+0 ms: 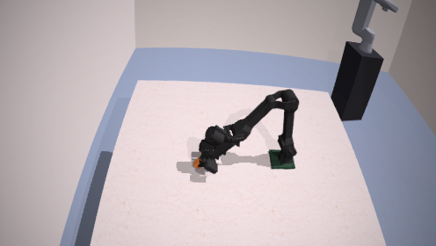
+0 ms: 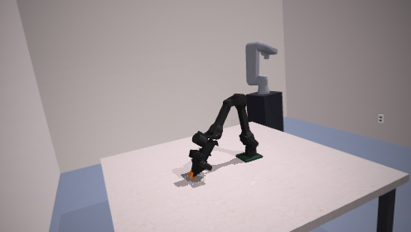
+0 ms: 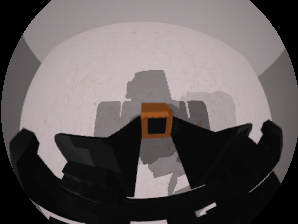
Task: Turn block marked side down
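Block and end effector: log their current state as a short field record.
block: orange, black square mark facing the wrist camera
holder: end effector, shut on the block
height: low over the table; contact cannot be told
arm: bent forward from its green base
task: not yet done, block not released

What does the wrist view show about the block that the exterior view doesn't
Only the wrist view shows the orange block face-on, with a dark square mark on the side toward the camera, clamped between the two dark fingers.

Only the exterior view shows the whole arm bent over from its green base plate, the table edge and leg, and the grey arm on a black pedestal behind.

Both show the gripper shut on the block, low over the pale table with its shadow beneath.
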Tool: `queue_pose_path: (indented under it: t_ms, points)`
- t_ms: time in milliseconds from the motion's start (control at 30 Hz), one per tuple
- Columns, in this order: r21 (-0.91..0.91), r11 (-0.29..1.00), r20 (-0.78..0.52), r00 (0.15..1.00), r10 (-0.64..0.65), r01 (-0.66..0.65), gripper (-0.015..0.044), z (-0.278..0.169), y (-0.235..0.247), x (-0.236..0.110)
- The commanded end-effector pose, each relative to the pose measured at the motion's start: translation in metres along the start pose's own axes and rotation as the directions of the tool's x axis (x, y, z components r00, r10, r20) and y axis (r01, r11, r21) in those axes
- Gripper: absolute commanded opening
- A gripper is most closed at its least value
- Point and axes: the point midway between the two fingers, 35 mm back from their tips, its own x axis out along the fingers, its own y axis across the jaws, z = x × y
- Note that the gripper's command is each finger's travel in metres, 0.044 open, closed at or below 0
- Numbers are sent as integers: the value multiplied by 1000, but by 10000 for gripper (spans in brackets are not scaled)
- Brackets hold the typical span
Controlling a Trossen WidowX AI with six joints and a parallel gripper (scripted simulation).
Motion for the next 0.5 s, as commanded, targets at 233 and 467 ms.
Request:
queue_pose_path:
  t_ms: [233,467]
  points:
    - [-5,1000,163,987,-7,8,0,-10,-1,10]
    - [-1,1000,273,962,-8,8,0,-15,-2,7]
